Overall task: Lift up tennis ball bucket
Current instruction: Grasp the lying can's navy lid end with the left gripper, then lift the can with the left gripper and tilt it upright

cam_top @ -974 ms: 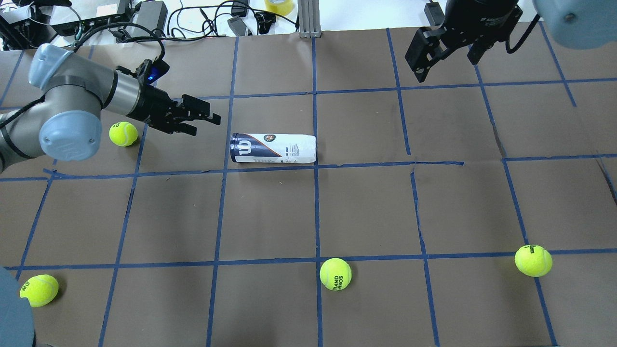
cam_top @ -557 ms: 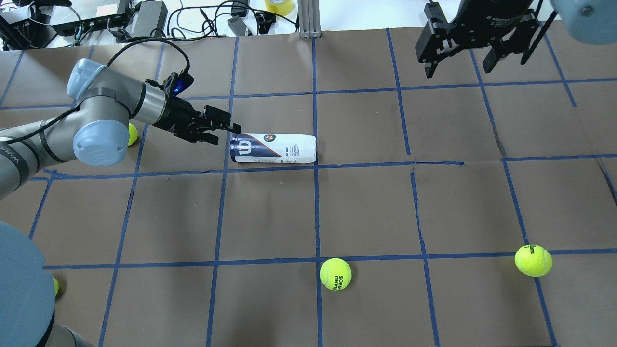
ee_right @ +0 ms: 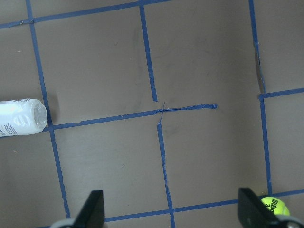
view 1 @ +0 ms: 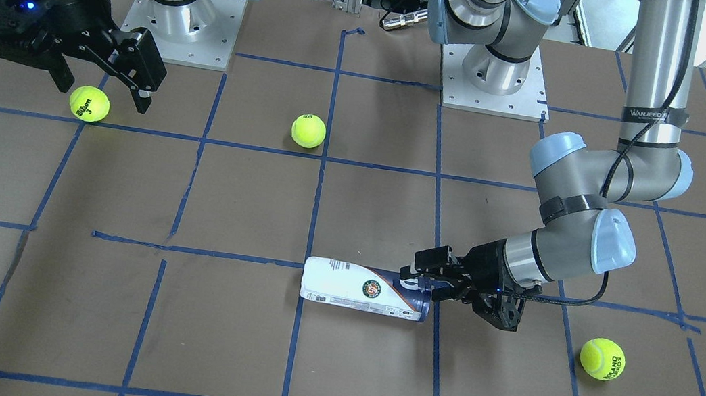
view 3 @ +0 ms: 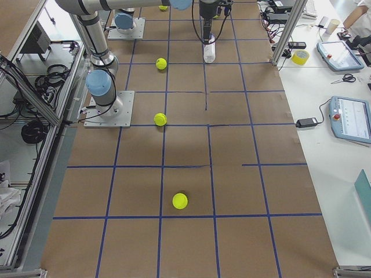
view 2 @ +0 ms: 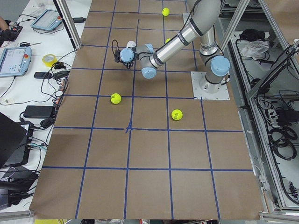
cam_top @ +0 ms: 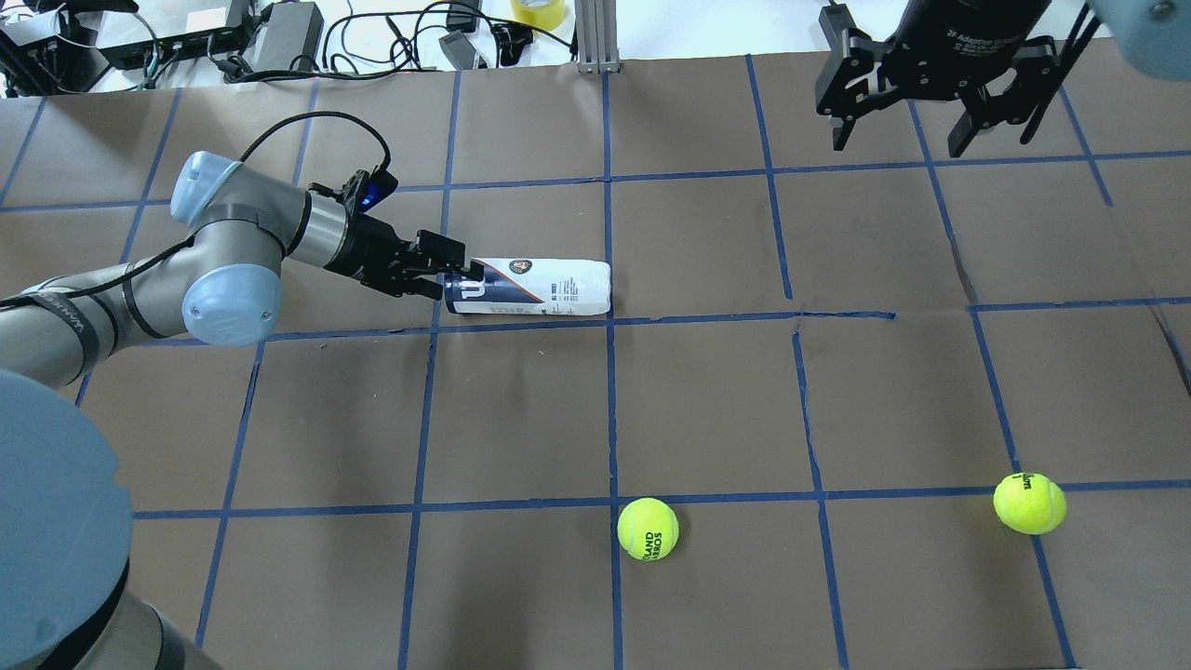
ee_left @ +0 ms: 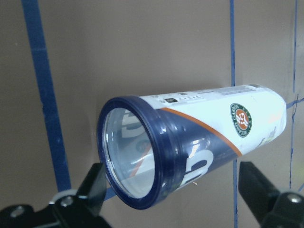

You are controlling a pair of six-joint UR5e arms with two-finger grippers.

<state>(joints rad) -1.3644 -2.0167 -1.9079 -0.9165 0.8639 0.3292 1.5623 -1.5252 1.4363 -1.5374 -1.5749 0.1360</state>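
**One Bucket, Four Balls, Two Open Grippers**

There was one tennis ball bucket [cam_top: 530, 286], and it lay on its side on the brown table [cam_top: 707, 400]. It sat just beyond a blue tape line [cam_top: 744, 316] and ran along it. Its navy end pointed at the left arm and its white end reached a crossing of the tape.

Four tennis balls were spread around it, all well apart from the bucket:

- The Wilson ball [view 1: 89, 103] lay on the robot's right, and in the front view it sat under the raised right gripper [view 1: 104, 96].
- The middle ball [view 1: 308, 131] lay on a tape line nearer the two bases.
- The outer ball [view 1: 602, 358] lay behind the left arm's wrist, on the side away from the bucket.
- The near-base ball [view 2: 176, 114] lay close to the left arm's mount.

Along the table's far edge were black cables [cam_top: 391, 37], power bricks and a roll of yellow tape [cam_top: 538, 11].

The left gripper [cam_top: 448, 272] was low and level with the bucket's navy rim, with its fingers spread wide. In the left wrist view the rim sat between the two fingers [ee_left: 95, 185]. One finger overlapped the rim's edge, but contact could not be told. The other finger stood clear of the tube.

The right gripper was also spread, held nothing, and hung well above the table far from the bucket.
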